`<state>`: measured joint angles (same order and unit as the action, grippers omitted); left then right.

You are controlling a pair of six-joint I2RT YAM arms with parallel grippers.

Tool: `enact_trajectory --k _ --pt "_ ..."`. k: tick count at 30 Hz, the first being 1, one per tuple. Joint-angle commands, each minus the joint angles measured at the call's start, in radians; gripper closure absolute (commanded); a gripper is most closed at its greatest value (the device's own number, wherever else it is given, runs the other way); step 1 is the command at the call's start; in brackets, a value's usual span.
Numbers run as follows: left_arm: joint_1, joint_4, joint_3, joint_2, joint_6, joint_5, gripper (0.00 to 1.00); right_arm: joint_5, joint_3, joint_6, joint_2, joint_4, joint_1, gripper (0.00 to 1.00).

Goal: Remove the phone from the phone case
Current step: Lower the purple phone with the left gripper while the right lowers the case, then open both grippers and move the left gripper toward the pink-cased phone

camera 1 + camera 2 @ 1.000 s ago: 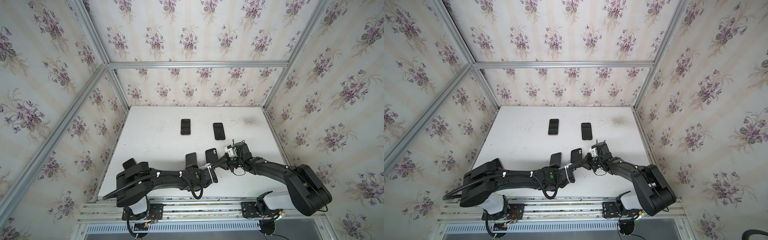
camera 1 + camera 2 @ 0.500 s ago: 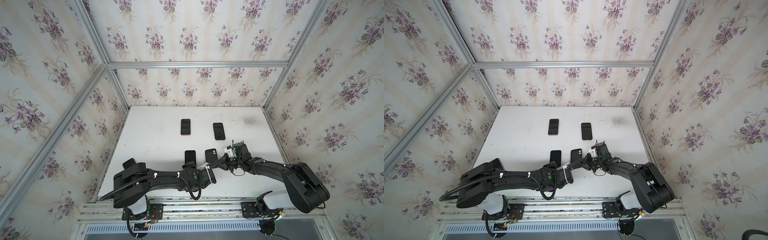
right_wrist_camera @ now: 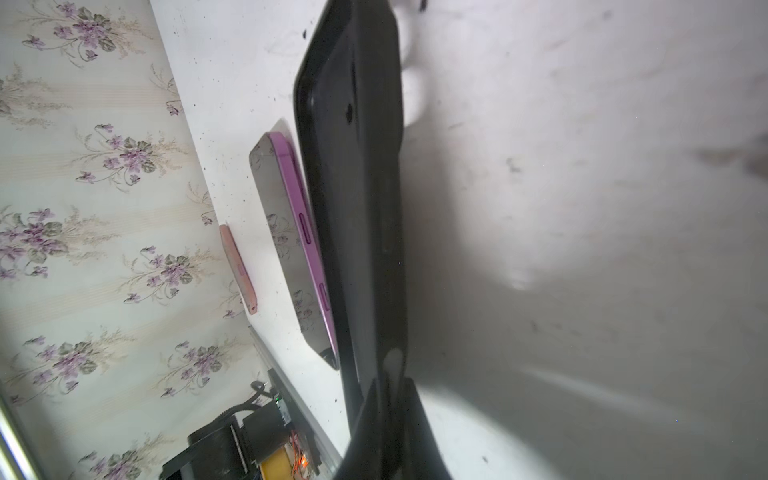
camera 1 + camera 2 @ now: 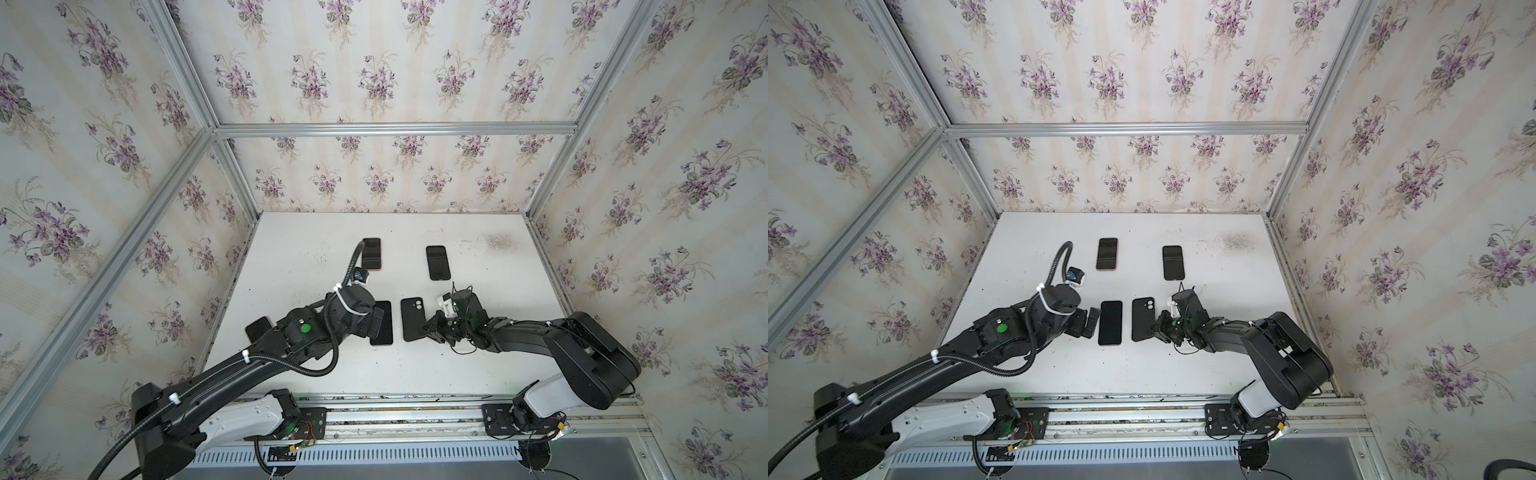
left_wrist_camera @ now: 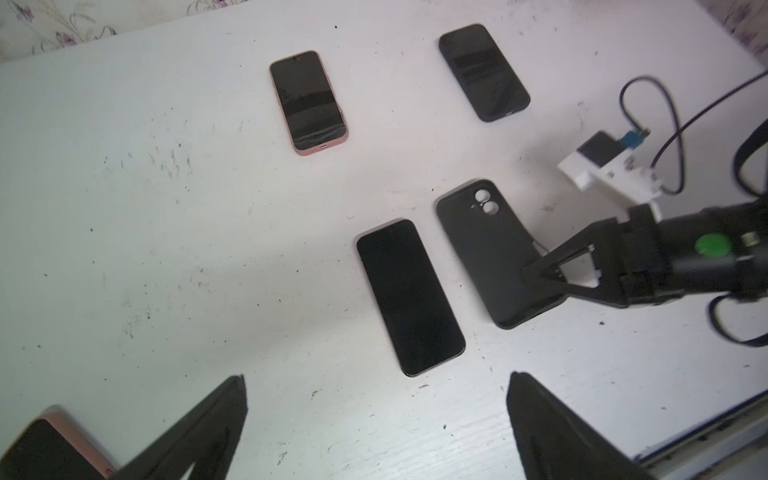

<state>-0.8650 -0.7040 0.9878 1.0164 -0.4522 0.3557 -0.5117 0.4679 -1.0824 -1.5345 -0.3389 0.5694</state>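
on table (image 5: 166,249), four phones (image 5: 410,297) (image 5: 308,102) (image 5: 484,72) (image 5: 41,449), one empty case (image 5: 486,249)

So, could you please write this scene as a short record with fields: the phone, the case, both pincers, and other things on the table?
phone: out of its case, screen up on the table, nothing grips it
case: empty, back up, right of the phone, not touching it
left pincer: open, raised well above the table, holds nothing
right pincer: shut on the case's edge
others: pink-cased phone and black-cased phone farther back; another pink-cased one by the left arm
task: appears done
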Motion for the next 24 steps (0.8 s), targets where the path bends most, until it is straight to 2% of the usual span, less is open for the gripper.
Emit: enact_trajectory --k 1,6,12,24 --pt "0.054 -0.036 0.028 -0.047 -0.106 -0.116 0.0 0.085 0.014 -0.046 -0.032 -0.106 0.038 1.0" --pt "0.131 -0.115 0.112 -0.076 -0.135 -0.139 0.0 0.138 0.041 -0.08 -0.088 -0.144 0.091 1.0" --pt "0.183 -0.174 0.174 -0.092 -0.138 -0.158 0.0 0.167 0.105 -0.105 -0.167 -0.153 0.171 1.0" --pt "0.285 -0.272 0.2 -0.16 -0.22 -0.203 0.0 0.213 0.192 -0.167 -0.257 -0.165 0.263 0.98"
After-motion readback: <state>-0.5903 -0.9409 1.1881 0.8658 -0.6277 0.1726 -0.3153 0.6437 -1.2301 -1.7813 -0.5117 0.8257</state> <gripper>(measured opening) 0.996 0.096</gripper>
